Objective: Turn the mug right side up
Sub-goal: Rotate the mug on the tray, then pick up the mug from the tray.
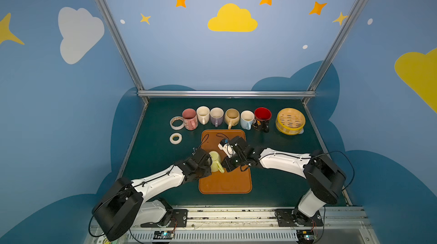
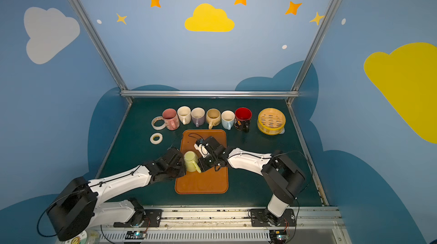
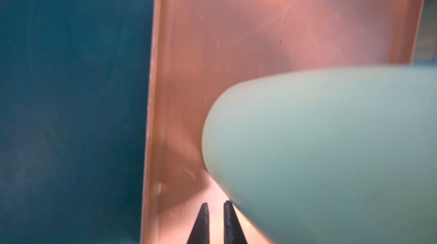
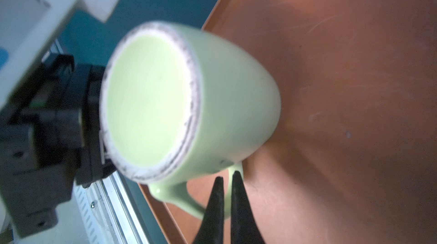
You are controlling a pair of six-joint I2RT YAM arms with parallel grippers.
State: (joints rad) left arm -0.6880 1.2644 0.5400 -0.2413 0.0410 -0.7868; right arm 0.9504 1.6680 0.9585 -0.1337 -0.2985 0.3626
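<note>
**Green counter (image 1: pixel 283 179), orange tray (image 1: pixel 224 183): mug (image 1: pixel 215 161) not upright yet**

Right hand (image 4: pixel 225 179) is pinched shut on the mug's handle, probably as the pivot for the flip. Left hand (image 3: pixel 216 203) is nearly closed and empty, with one finger (image 3: pixel 230 221) against the mug wall, which looks like a brace. Mug sits tilted, base up, on the tray, lower centre in both top views. Row of upright mugs (image 1: pixel 216 116), steamer basket (image 1: pixel 290 121) and tape rolls (image 1: pixel 175 138) sit higher in frame, well apart. Only the left hand crowds the swing.

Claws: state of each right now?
Left claw: nearly closed, empty, tips beside the mug.
Right claw: closed on the mug's handle.
</note>
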